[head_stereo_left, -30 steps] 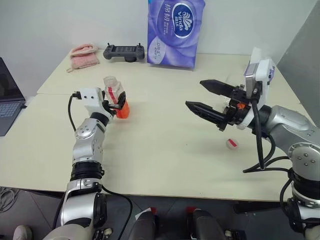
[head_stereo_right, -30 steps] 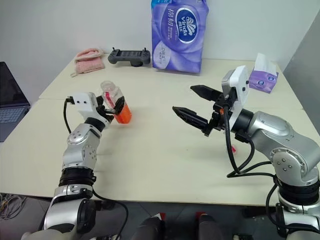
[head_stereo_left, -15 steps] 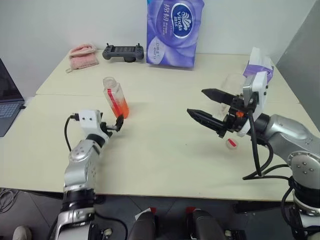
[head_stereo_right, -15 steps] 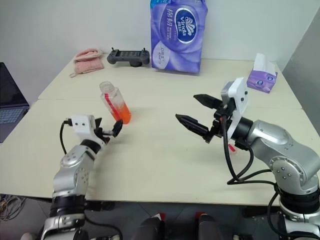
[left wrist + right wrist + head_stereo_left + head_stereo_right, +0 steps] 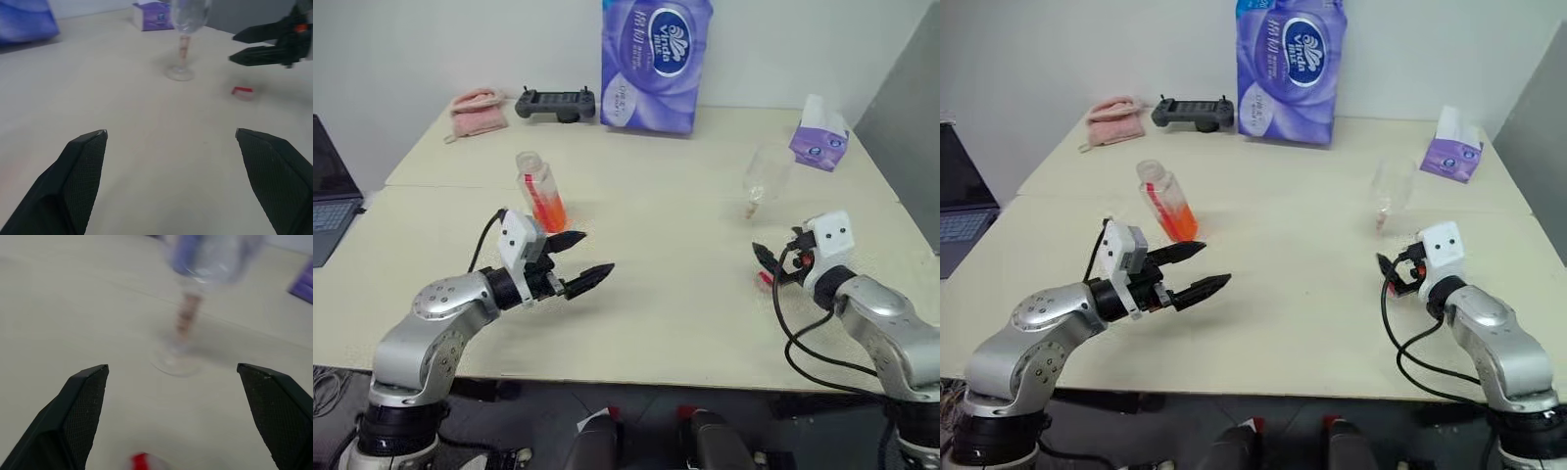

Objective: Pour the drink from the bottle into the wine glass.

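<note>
Jaws wide on both our grippers, L (image 5: 584,259) & R (image 5: 254,46), holding nothing. We've let go of bottle (image 5: 539,190), arms pulled back; wine glass (image 5: 765,177) looks empty, pour not done.

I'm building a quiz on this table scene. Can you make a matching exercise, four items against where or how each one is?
Items:
1. bottle
2. wine glass
3. bottle cap
4. left gripper

States:
A. lying on the table near the right gripper
B. open, holding nothing
C. standing uncapped, orange-red drink low inside
D. standing near the tissue box, bowl clear

Pairs: 1-C, 2-D, 3-A, 4-B
</note>
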Tool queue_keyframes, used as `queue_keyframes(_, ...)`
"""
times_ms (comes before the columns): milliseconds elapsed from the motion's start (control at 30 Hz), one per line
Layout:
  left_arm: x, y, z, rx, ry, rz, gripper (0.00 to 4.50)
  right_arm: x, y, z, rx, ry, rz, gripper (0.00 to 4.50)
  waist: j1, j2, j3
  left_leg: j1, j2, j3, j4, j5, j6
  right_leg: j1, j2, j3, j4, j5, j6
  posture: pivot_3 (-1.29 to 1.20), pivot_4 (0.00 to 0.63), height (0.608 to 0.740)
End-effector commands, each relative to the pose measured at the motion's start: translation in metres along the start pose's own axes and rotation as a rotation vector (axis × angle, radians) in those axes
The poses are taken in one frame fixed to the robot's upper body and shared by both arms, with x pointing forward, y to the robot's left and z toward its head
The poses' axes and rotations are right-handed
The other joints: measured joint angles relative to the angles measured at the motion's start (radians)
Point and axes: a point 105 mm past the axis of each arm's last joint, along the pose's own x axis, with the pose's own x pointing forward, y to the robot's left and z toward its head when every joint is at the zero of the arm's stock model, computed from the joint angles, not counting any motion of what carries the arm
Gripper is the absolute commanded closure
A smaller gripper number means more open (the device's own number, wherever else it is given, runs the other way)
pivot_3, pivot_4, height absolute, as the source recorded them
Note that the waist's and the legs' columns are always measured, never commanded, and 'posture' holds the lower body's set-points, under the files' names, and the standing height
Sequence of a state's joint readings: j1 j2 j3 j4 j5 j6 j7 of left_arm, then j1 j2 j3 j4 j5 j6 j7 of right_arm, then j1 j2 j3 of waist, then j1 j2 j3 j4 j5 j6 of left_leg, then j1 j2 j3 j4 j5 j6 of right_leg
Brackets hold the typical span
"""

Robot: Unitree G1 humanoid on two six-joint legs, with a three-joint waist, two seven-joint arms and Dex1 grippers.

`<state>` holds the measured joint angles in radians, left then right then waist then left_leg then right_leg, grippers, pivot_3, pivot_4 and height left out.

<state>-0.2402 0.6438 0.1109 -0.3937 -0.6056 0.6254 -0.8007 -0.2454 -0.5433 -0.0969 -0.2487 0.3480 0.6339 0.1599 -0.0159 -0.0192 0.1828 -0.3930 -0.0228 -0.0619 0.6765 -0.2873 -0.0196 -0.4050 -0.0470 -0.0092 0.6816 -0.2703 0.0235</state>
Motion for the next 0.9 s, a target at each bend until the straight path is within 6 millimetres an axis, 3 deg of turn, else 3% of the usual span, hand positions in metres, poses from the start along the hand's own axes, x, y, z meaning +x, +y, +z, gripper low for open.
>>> queue_keyframes(33, 0.007, -0.002, 0.016, 0.034, -0.045, -0.029, 0.03, 0.016, -0.012, 0.012, -0.013, -0.071, -0.1, 0.0, -0.009, 0.0, 0.0, 0.0, 0.0, 0.0, 0.0, 0.0, 0.0, 0.0, 0.001, 0.0, 0.0, 0.0, 0.0, 0.0, 0.15, 0.74)
queue_keyframes(200, 0.009, 0.001, 0.016, 0.034, -0.045, -0.028, 0.03, 0.034, -0.004, 0.014, 0.022, -0.121, -0.093, 0.0, -0.013, 0.0, 0.0, 0.0, 0.0, 0.001, 0.0, 0.0, 0.0, 0.0, 0.004, 0.001, 0.0, 0.0, 0.0, 0.0, 0.15, 0.74)
queue_keyframes(600, 0.003, 0.003, 0.011, 0.022, -0.035, 0.0, 0.03, 0.056, 0.035, 0.018, 0.122, -0.175, 0.007, 0.0, -0.013, 0.001, 0.0, 0.0, 0.0, 0.001, 0.0, 0.0, 0.001, 0.0, 0.003, 0.002, 0.0, 0.0, -0.001, 0.0, 0.15, 0.74)
queue_keyframes(900, 0.005, -0.002, 0.01, 0.007, -0.034, 0.004, 0.03, 0.081, 0.022, 0.017, 0.136, -0.188, -0.076, 0.0, -0.013, 0.001, 0.0, 0.0, 0.0, 0.001, 0.0, 0.0, 0.0, -0.001, 0.004, 0.002, 0.0, 0.001, -0.001, 0.0, 0.15, 0.74)
